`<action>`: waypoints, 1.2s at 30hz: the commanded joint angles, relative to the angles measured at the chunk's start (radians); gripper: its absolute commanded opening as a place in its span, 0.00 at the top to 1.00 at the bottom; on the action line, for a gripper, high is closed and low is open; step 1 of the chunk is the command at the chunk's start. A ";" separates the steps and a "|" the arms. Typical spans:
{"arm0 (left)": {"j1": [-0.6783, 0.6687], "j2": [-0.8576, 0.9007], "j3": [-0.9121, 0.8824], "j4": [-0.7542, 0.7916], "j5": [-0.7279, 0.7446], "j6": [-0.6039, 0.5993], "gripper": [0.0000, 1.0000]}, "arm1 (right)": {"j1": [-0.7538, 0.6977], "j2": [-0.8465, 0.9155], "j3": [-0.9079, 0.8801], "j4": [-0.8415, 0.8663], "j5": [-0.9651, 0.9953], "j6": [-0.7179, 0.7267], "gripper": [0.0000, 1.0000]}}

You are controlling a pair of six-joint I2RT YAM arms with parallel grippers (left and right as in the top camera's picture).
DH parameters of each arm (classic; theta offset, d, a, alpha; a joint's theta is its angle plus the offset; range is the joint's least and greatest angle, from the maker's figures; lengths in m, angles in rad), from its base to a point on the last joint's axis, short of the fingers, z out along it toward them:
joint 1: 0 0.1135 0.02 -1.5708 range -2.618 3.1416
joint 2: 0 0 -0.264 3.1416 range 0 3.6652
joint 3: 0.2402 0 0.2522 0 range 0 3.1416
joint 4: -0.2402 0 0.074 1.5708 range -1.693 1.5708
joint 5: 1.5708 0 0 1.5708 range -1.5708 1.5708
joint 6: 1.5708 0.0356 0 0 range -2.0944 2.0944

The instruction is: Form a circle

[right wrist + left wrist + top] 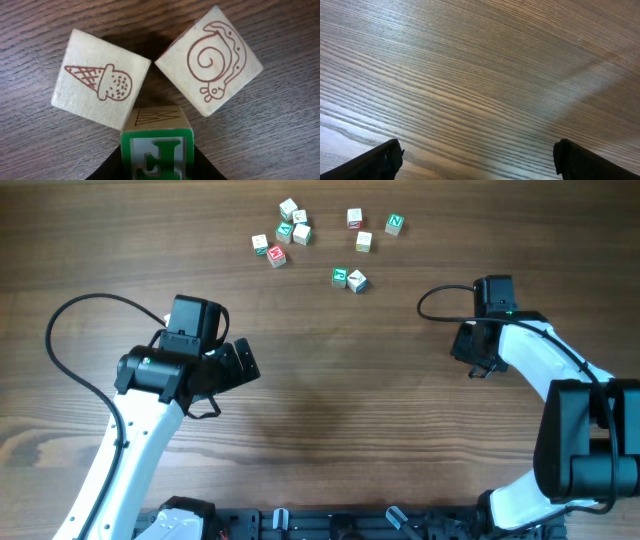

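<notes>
Overhead, right gripper: I see it (476, 358) over the right part of the table (330, 430). From above its jaws are hidden under the wrist.
Overhead, loose cubes: a scatter of small wooden cubes (302, 234) lies well apart from the right gripper, to its left and farther from the arm bases.
Overhead, left gripper: it (228, 385) sits well to the left of the right gripper, spread wide, with bare wood around it.
Overhead, three-cube group: I cannot pick it out here.
Left wrist, left gripper: my view shows both fingertips at the bottom corners, the jaws (477, 161) as wide as they go, with only wood grain between them and nothing held.
Right wrist, right gripper: the dark fingers (111, 171) press both sides of the green letter cube (157, 155), so the jaws (157, 167) are partly closed and gripping it.
Right wrist, three-cube group: the tight group (157, 119) sits right at the right gripper. The ice-cream cube (100, 79) is just beyond it to the left and the snail cube (209, 67) just beyond to the right.
Right wrist, contact: both pale cubes crowd the green cube's far edge around a small dark gap. I cannot tell whether they touch.
</notes>
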 commanded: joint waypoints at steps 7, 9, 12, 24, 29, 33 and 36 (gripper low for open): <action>0.008 -0.002 -0.002 0.000 0.005 0.005 0.00 | 0.003 0.022 -0.016 -0.044 -0.034 -0.008 0.49; 0.008 -0.002 -0.002 0.000 0.005 0.005 0.00 | 0.003 0.022 -0.016 -0.040 -0.034 -0.008 0.48; 0.008 -0.002 -0.002 0.000 0.005 0.005 0.00 | 0.003 0.022 -0.016 -0.038 -0.023 0.031 0.58; 0.008 -0.002 -0.002 0.000 0.005 0.005 0.00 | 0.003 0.022 -0.016 -0.039 -0.003 0.072 0.65; 0.008 -0.002 -0.002 0.000 0.005 0.005 0.00 | 0.003 0.022 -0.016 -0.027 -0.003 0.072 0.65; 0.008 -0.002 -0.002 0.000 0.005 0.005 0.00 | 0.003 0.022 -0.016 -0.024 0.000 0.076 0.65; 0.008 -0.002 -0.002 0.000 0.005 0.005 0.00 | 0.003 0.022 -0.016 -0.012 0.000 0.076 0.64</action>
